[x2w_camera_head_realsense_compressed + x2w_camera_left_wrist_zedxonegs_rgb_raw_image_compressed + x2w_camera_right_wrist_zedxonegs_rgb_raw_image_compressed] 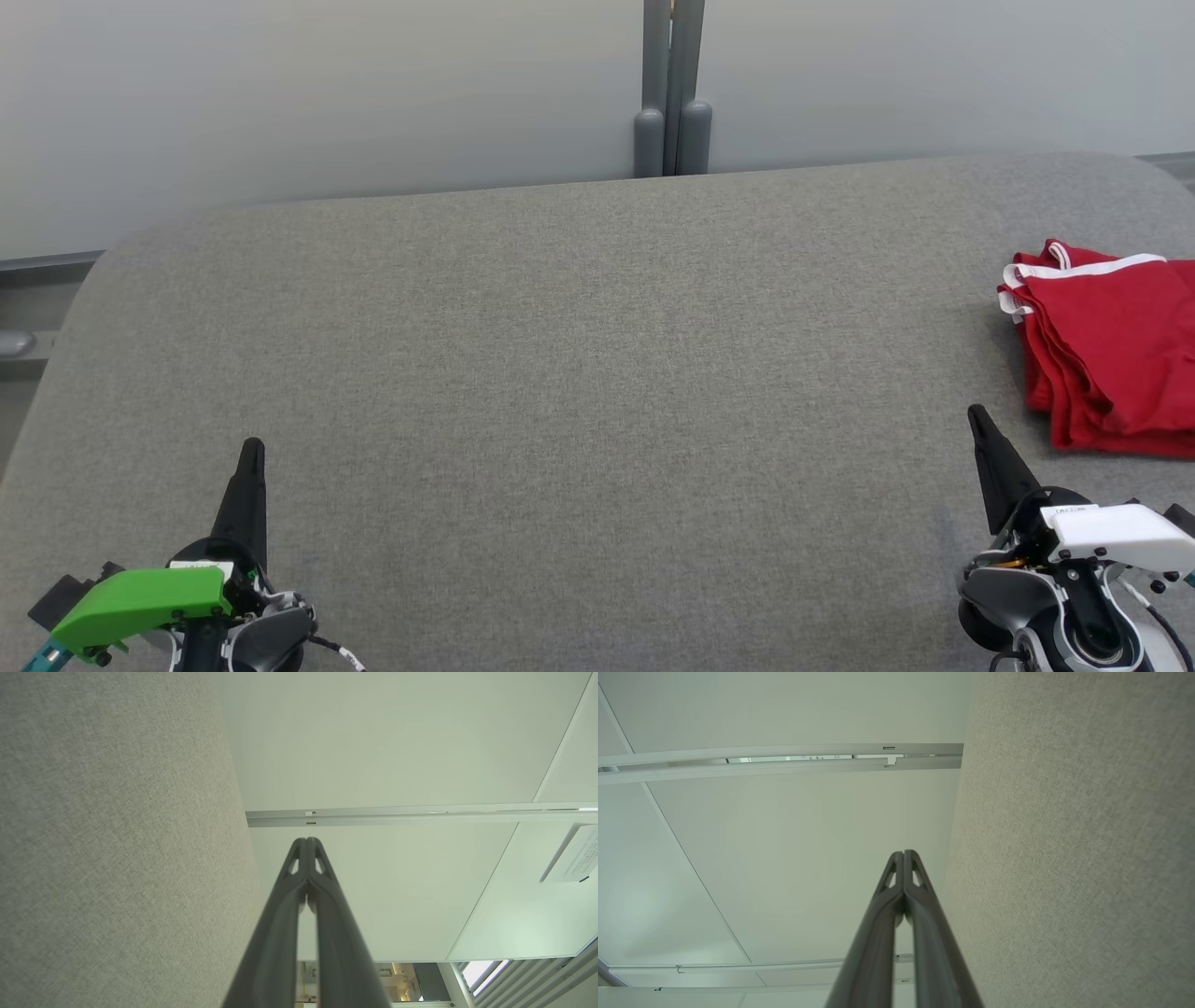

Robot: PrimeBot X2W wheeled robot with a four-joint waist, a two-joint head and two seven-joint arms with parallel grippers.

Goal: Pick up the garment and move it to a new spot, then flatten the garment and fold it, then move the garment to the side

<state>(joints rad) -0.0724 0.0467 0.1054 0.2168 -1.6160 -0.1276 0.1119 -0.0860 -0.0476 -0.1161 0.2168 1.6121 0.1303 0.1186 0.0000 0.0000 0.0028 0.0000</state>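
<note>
Red folded garment (1111, 350) lies at the grey table's (597, 373) right edge; my left gripper (252, 450) and right gripper (977, 415) are pinched closed, holding nothing.

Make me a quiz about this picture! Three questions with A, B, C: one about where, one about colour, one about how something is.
1. Where on the table is the garment? A. far left B. middle C. far right
2. What colour is the garment? A. red with white trim B. blue C. green
3. How is the left pincer? A. wide open B. shut, empty C. holding the garment
Answers: 1 C, it lies beside the right pincer; 2 A, red cloth, white bands; 3 B, its tips touch, nothing between.
</note>
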